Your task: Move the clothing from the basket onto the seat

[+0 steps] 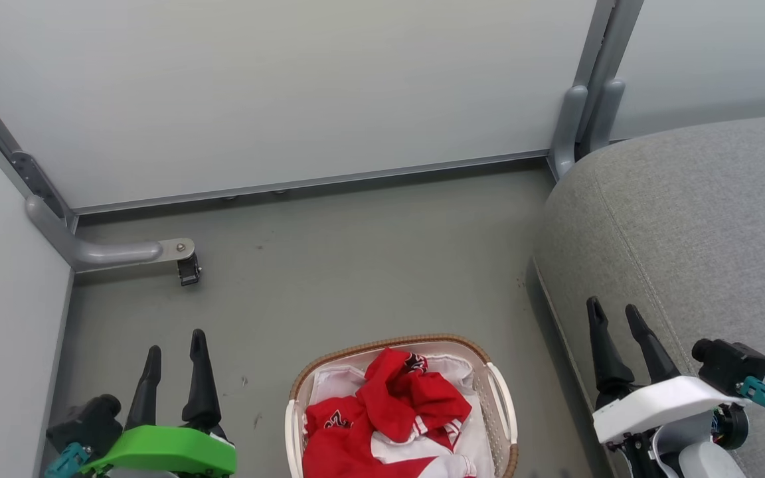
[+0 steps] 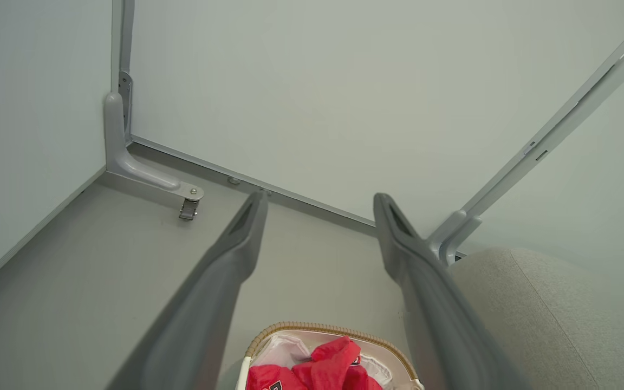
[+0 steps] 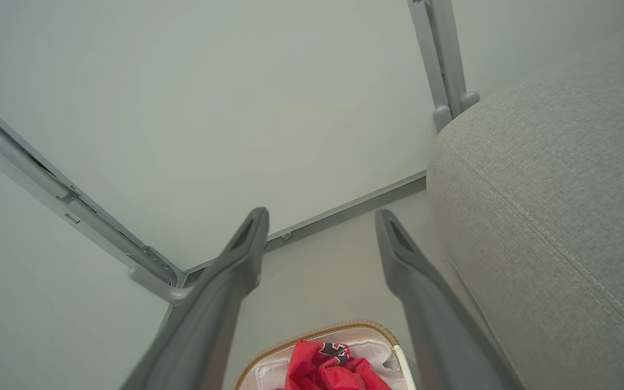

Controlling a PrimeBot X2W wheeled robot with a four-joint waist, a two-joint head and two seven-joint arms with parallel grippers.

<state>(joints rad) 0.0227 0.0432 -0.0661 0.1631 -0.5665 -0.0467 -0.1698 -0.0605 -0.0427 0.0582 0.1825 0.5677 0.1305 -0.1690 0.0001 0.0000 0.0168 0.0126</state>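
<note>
Head view, big to small:
- Pale wall panels [image 1: 289, 86] are closing off 12 and 9 o'clock.
- Grey floor [image 1: 356, 265] is running between the panels and the seat.
- Seat [image 1: 688, 226] is taking up the 3 o'clock side, with its rounded edge and stitched seam showing.
- Basket [image 1: 382, 344] is sitting on the floor at 6 o'clock, near the seat's edge but apart from it.
- Clothing [image 1: 409, 398] is lying bunched inside the basket on a white liner [image 1: 336, 382]. It is red with white trim.
- Left pincer [image 1: 176, 340] is hanging at 7 o'clock over the floor, fingers spread wide, gripping nothing.
- Right pincer [image 1: 613, 305] is hanging at 4 o'clock against the seat's edge, also spread wide and gripping nothing.
- Metal foot bracket [image 1: 123, 252] is sitting at 10 o'clock on the floor.
</note>
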